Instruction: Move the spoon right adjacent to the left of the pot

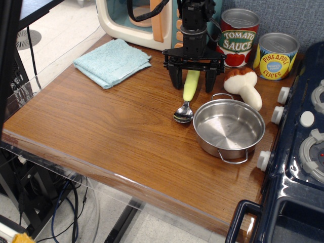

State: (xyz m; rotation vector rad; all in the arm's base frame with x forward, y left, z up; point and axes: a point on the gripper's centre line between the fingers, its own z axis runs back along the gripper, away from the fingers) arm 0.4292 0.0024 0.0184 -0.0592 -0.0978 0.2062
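Observation:
The spoon (188, 93) has a light yellow-green handle and a small shiny bowl. It lies on the wooden table (101, 126), bowl toward me, just left of the pot's rim. The pot (229, 126) is a shallow steel pot with two wire loop handles, standing right of the spoon. My black gripper (192, 81) hangs over the top end of the spoon's handle. Its fingers are spread wide, one on each side of the handle, with gaps showing. The gripper is open and holds nothing.
A toy mushroom (244, 86) lies behind the pot. A tomato sauce can (239, 38) and a pineapple can (276, 55) stand at the back. A folded blue cloth (112, 62) lies at the back left. A toy microwave (136, 20) stands behind. A dark stove (304, 152) borders the right.

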